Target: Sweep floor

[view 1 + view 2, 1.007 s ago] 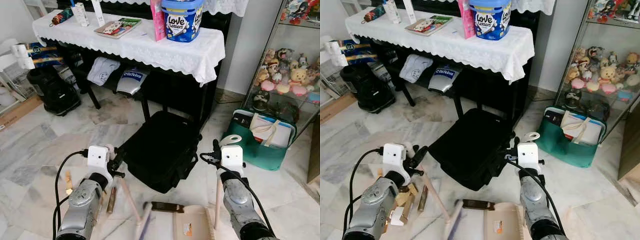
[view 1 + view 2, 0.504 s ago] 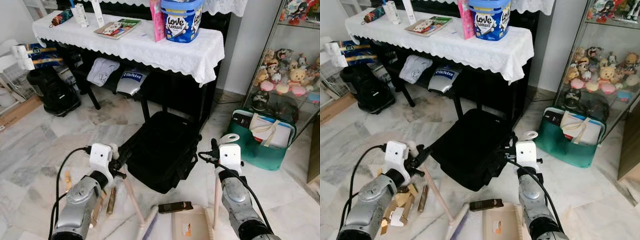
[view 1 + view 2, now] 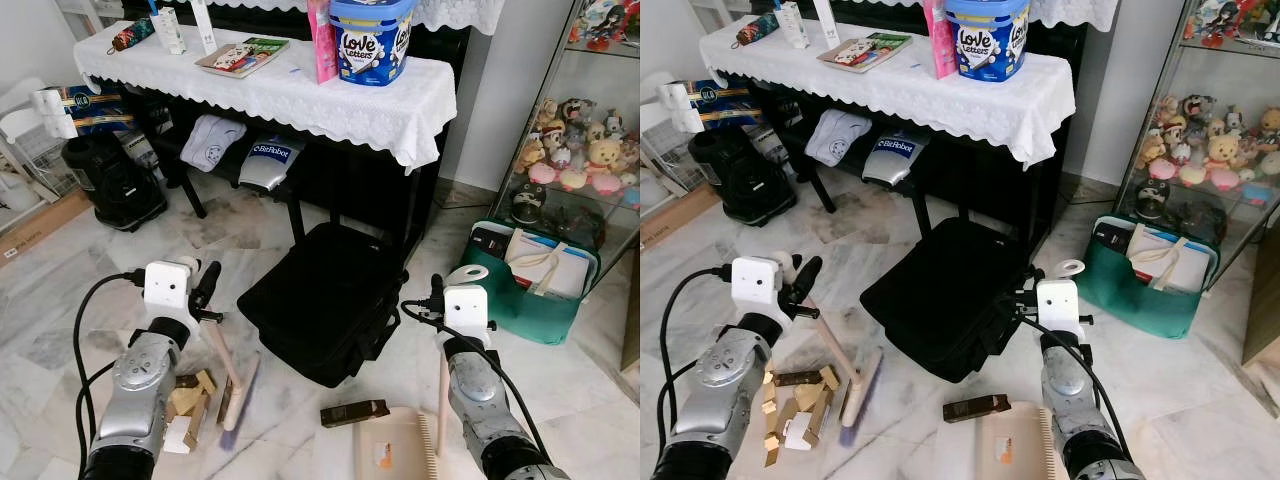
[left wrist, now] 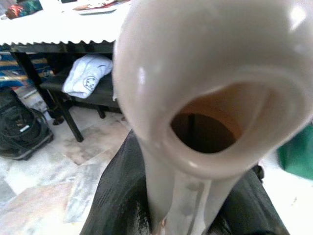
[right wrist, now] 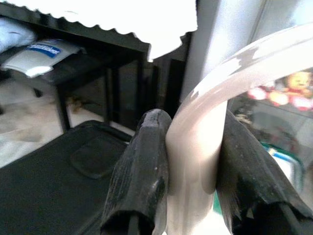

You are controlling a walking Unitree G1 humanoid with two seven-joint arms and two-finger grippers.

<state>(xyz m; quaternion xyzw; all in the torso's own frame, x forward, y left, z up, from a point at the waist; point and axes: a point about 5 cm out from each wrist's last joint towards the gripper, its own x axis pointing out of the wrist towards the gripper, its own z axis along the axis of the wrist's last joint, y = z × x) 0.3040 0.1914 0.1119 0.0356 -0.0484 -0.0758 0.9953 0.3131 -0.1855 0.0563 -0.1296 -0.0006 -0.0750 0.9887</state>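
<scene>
The left gripper [image 3: 805, 285] holds the top of a cream broom [image 3: 840, 370] handle, fingers closed on it; in the left wrist view the handle's hollow loop end [image 4: 210, 112] sits right against the camera, so the fingers themselves are only partly hidden there. The handle slants down to the brush head [image 3: 236, 395], which rests on the marble floor [image 3: 60, 300] just beside a small heap of wood scraps [image 3: 795, 405] in front of the left arm.

The right gripper [image 3: 440, 300] grips the upright handle of a beige dustpan [image 3: 1005, 445]; the right wrist view shows its two black fingers [image 5: 142, 171] pressed on either side of the cream handle [image 5: 195, 147]. The pan lies flat on the floor between the arms, nearer the right one. A dark brown bar-shaped piece [image 3: 976, 407] lies at the pan's far left corner, probably touching its edge, though that is hard to tell.

Beyond the arms a black bag [image 3: 325, 300] lies on the floor, partly under a counter [image 3: 300, 95] draped with a white lace cloth. On the counter stand a blue tub [image 3: 372, 40], a pink pack [image 3: 322, 40] and a book [image 3: 245, 55]. To the right are a green tote [image 3: 535, 285] and a glass cabinet [image 3: 590, 150] of toys; to the left stands a black appliance [image 3: 112, 180].
</scene>
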